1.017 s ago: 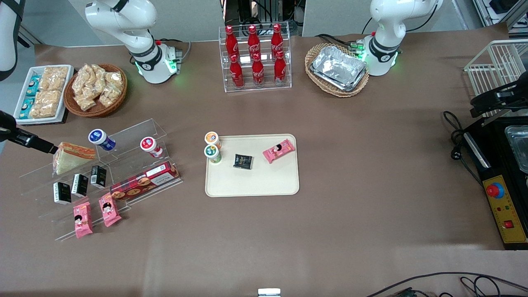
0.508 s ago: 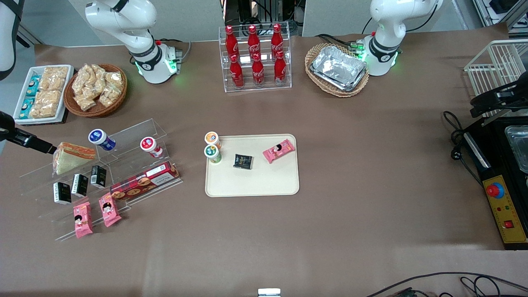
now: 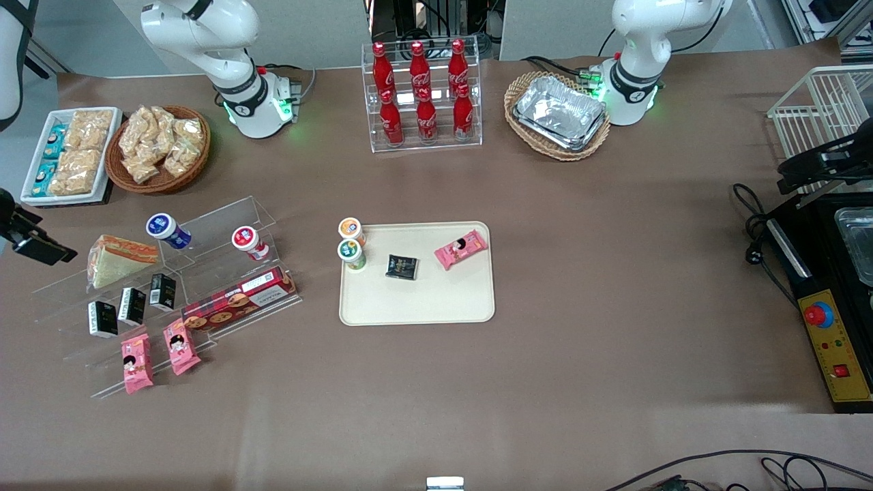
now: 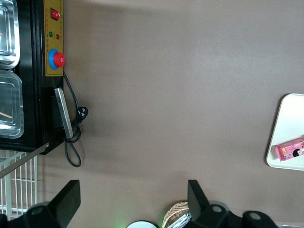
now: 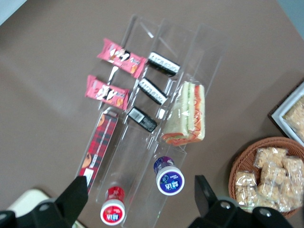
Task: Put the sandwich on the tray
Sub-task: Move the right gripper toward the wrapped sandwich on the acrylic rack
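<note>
sandwich wedge, clear-wrapped, orange-banded (image 3: 120,259), on clear acrylic stepped rack (image 3: 225,225) beside blue-lidded cup (image 3: 166,230); two pink packets (image 3: 136,354), three black cartons (image 3: 131,305) nearer camera. my gripper (image 5: 141,192) above, spread, holding nothing.

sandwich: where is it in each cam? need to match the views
Front view: sandwich on the clear acrylic rack, beside the blue-lidded cup; gripper close by, toward the table's edge.
Right wrist view: sandwich on the same rack.
Left wrist view: not in it.
Shared landmark: blue-lidded cup.
</note>
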Robot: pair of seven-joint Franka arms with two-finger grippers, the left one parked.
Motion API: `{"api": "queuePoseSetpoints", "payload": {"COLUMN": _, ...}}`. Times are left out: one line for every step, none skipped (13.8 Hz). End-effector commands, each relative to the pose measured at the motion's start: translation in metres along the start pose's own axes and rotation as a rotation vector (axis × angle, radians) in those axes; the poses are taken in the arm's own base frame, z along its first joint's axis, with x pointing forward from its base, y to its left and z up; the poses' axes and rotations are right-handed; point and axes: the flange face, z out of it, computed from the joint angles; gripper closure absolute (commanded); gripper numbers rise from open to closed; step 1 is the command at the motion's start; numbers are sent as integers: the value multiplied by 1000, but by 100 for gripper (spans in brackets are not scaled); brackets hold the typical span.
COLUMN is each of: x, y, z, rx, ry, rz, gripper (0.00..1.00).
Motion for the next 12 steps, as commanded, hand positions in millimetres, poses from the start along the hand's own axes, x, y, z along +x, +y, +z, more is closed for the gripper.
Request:
{"api": "queuePoseSetpoints", "payload": {"x": 8, "y": 11, "z": -1, "rx": -21, "ry": 20, "rz": 101, "gripper": 0}}
{"api": "queuePoseSetpoints", "payload": {"x": 21, "y": 28, "z": 6, "rx": -27, "ry": 0, "rz": 143, "gripper": 0}}
{"api": "queuePoseSetpoints", "payload": {"x": 28, "y": 33, "z": 14, "rx": -38, "ry": -9, "rz": 174, "gripper": 0}}
{"api": "queuePoseSetpoints", "payload": {"x": 37, "y": 45, "z": 18, "rx": -43, "ry": -15, "rz": 258, "gripper": 0}}
{"api": "queuePoseSetpoints", "payload": {"x": 39, "y": 50, "z": 19, "rx": -35, "ry": -23, "rz": 338, "gripper": 0}}
{"api": "queuePoseSetpoints", "payload": {"x": 39, "y": 49, "z": 19, "rx": -22, "ry": -32, "rz": 385, "gripper": 0}}
{"api": "queuePoseSetpoints", "payload": {"x": 43, "y": 50, "z": 24, "rx": 12, "ry": -69, "rz": 437, "gripper": 0}}
{"api": "queuePoseSetpoints", "payload": {"x": 49, "y": 60, "z": 24, "rx": 57, "ry": -112, "rz": 533, "gripper": 0}}
{"api": "queuePoseSetpoints", "payload": {"x": 50, "y": 63, "z": 29, "rx": 52, "ry": -129, "rz": 593, "gripper": 0}}
{"api": "queuePoseSetpoints", "payload": {"x": 53, "y": 68, "z": 37, "rx": 39, "ry": -140, "rz": 601, "gripper": 0}}
{"api": "queuePoseSetpoints", "payload": {"x": 61, "y": 73, "z": 51, "rx": 19, "ry": -154, "rz": 616, "gripper": 0}}
{"api": "queuePoseSetpoints", "payload": {"x": 64, "y": 72, "z": 60, "rx": 7, "ry": -163, "rz": 614, "gripper": 0}}
